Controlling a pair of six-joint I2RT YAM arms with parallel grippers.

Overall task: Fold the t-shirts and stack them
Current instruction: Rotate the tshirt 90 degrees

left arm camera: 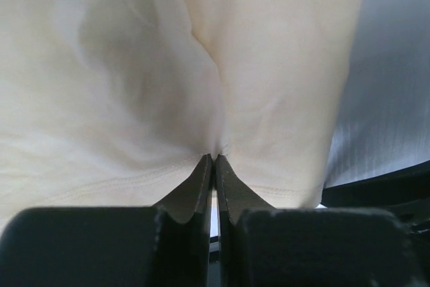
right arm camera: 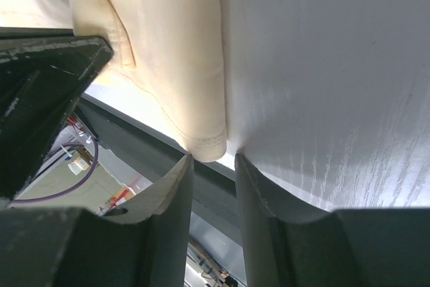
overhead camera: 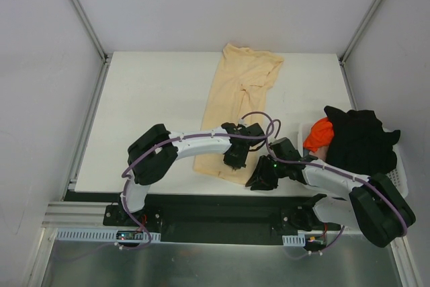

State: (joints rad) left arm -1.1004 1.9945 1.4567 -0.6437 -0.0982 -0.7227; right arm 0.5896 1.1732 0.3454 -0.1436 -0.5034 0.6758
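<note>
A pale peach-yellow t-shirt point(overhead camera: 235, 102) lies folded lengthwise on the white table point(overhead camera: 154, 112), collar at the far edge. My left gripper point(overhead camera: 235, 159) is shut on the shirt's near hem; the wrist view shows cloth point(left arm camera: 134, 65) pinched between the fingertips point(left arm camera: 201, 176). My right gripper point(overhead camera: 259, 181) is open at the shirt's near right corner point(right arm camera: 208, 142), its fingers point(right arm camera: 173, 186) either side of the corner at the table's front edge. A black t-shirt point(overhead camera: 359, 139) and an orange t-shirt point(overhead camera: 317, 136) lie heaped in the basket at right.
A white lattice basket point(overhead camera: 401, 176) stands at the right near corner of the table. Grey walls and metal frame posts point(overhead camera: 80, 11) enclose the table. The dark mounting rail point(overhead camera: 222, 210) runs along the near edge.
</note>
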